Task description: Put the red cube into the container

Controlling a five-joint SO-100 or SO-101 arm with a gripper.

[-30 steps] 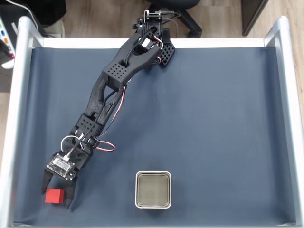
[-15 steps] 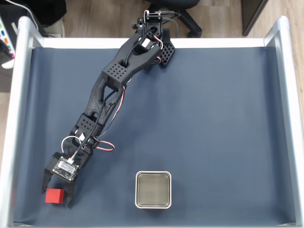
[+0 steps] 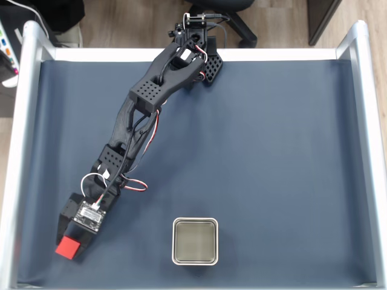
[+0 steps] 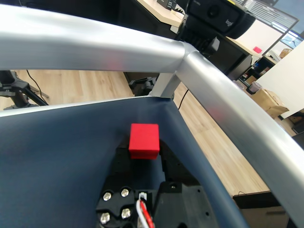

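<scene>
Since a second ago the gripper has been closing on the red cube, not yet lifted, well left of the container. Lift, carry and drop remain.

Arm: matte black printed plastic throughout, built of chunky segments. The long middle link carries grids of small round perforations, repeated on a lower bracket. Red, white and black wires run loose alongside the links and loop out near the wrist. A small bare circuit board with pale components sits on top of the wrist. In the wrist view, four silver screw heads stand in a cluster on the black housing, beside a white connector with red leads.
</scene>
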